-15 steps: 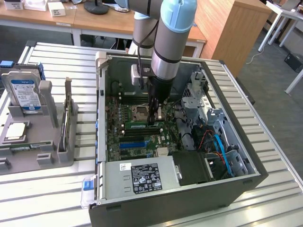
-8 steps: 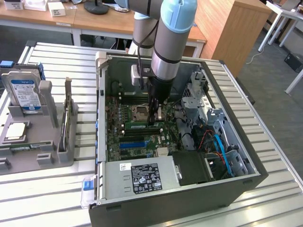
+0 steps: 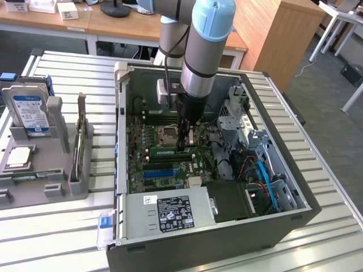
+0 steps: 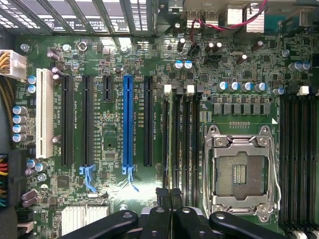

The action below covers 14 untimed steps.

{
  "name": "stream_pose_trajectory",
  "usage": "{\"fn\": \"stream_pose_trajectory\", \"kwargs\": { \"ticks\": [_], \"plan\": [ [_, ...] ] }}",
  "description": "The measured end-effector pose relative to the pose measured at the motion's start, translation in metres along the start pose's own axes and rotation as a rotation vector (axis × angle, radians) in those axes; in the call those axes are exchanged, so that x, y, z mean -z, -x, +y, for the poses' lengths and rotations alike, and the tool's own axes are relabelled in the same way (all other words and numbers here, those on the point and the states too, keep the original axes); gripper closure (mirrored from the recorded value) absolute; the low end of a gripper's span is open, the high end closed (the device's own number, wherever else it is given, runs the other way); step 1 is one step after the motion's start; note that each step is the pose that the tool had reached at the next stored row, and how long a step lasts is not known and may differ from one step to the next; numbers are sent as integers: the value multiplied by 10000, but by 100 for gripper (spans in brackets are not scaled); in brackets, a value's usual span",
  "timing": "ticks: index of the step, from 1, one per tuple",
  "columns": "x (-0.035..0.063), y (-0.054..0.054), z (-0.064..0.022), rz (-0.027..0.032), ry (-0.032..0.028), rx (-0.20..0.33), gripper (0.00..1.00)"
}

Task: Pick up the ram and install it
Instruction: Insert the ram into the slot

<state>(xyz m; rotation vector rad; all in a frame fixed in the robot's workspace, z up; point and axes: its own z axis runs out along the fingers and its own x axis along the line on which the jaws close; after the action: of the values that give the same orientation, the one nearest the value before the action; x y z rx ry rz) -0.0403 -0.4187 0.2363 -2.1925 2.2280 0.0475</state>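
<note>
Long, thin green circuit-board ram stands on edge in a slot of the green motherboard, at the centre of the exterior view. The black gripper, fingers together, sits at the ram's end toward the exterior view's right. Risk: an off-centre push could tilt the stick and leave one end unseated.

A robotics lab in an office-like room: wooden desks and grey carpet surround a slatted metal workbench, where an open computer case sits beneath a robot arm, beside a grey parts fixture.
</note>
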Motion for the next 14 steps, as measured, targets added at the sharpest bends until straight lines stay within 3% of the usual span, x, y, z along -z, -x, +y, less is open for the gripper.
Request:
{"fn": "stream_pose_trajectory", "kwargs": {
  "ticks": [14],
  "plan": [
    [-1,-7,-5,-2,0,10,88]
  ]
}}
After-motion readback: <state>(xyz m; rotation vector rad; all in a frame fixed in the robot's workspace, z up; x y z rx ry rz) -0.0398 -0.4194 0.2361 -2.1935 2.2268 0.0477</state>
